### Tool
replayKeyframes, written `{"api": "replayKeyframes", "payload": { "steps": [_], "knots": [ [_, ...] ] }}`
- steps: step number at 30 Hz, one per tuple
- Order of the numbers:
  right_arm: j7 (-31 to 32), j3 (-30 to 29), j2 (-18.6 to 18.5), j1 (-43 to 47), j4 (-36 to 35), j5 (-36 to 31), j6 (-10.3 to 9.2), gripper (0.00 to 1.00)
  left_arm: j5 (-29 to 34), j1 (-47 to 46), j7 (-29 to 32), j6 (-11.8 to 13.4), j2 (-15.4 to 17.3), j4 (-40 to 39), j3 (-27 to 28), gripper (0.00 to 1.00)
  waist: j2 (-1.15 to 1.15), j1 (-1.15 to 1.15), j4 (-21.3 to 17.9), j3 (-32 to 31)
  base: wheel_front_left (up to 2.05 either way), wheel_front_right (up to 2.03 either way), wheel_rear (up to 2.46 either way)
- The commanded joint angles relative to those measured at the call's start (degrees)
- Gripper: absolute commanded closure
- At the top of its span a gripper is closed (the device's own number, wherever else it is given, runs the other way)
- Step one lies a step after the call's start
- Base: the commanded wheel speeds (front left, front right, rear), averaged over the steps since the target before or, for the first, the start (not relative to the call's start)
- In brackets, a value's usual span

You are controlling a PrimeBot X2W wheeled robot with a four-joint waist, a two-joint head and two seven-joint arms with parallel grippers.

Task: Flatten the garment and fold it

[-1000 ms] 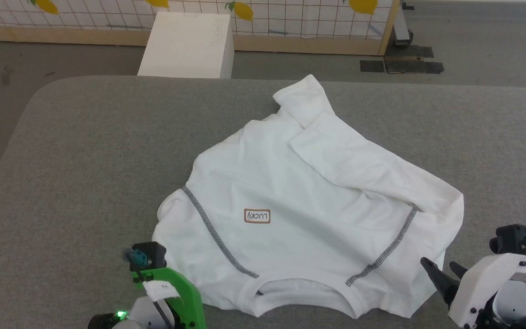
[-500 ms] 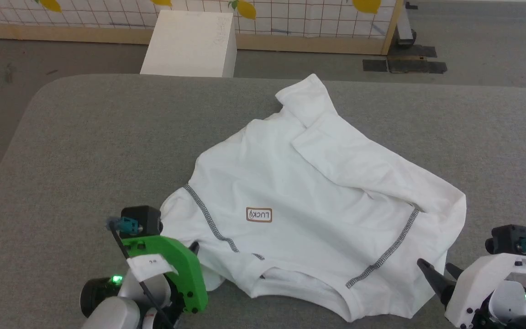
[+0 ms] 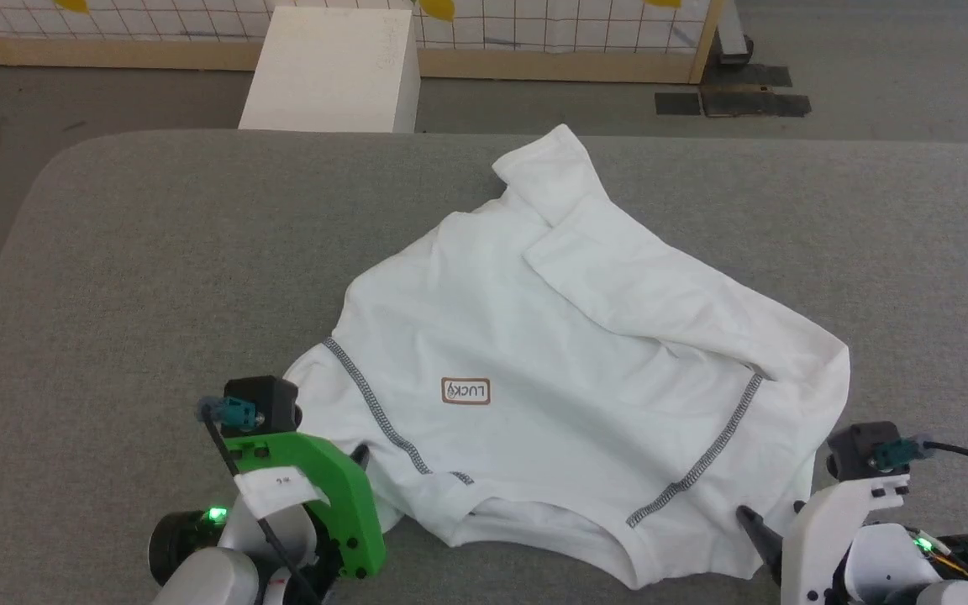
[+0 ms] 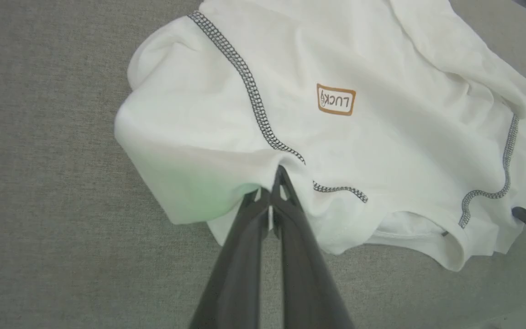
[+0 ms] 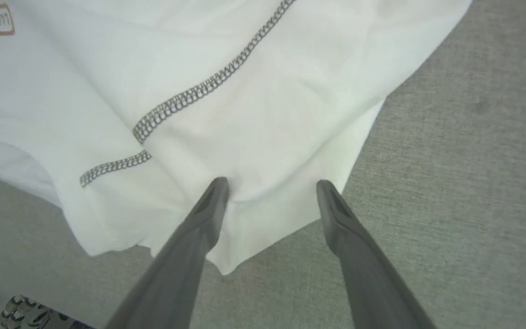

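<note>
Broad worktop [image 3: 156, 252] covered in grey woven cloth, rounded at its far left corner, evenly lit with hardly any shadow. Beyond it, smooth grey floor [image 3: 912, 92], faintly scuffed at the far left. Just behind the worktop's far edge, a plain white box [image 3: 328, 71] standing on that floor. Further back, a partition [image 3: 551, 25] of white panelling with a thin dark grid and yellow lemon shapes [image 3: 437, 8], framed in pale wood [image 3: 114, 52]. By its right-hand post, dark flat patches [image 3: 732, 102] on the floor.
</note>
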Motion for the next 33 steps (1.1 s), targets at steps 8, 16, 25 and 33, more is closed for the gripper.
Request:
{"api": "replayKeyframes", "payload": {
  "steps": [8,16,25,33],
  "knots": [
    [3.3,3.0,-0.1,-3.1,6.3,-7.5,-0.09,0.0,-0.3,0.1,-0.6,0.1,-0.4,0.2,-0.3,1.0,0.53,0.0,0.5,1.5,0.0,0.0,0.0],
    [6.2,5.6,-1.3,-4.4,9.2,-6.2,-0.09,1.0,-0.8,0.2,-0.7,-0.1,-0.7,0.7,-0.6,1.0,0.53,0.0,0.9,1.9,0.0,0.0,0.0],
    [4.4,3.4,-2.2,-6.4,2.9,2.3,-0.09,1.0,-2.2,0.7,-1.8,-0.7,-0.5,0.4,0.7,1.0,0.53,0.0,0.1,-0.9,0.0,0.0,0.0],
    [6.8,-2.4,-3.4,-10.8,-6.7,9.5,-0.09,1.0,-4.3,-2.9,-4.9,-2.3,-0.6,-3.3,5.1,1.0,0.53,0.0,-0.5,-3.2,0.0,0.0,0.0]
  ]
}}
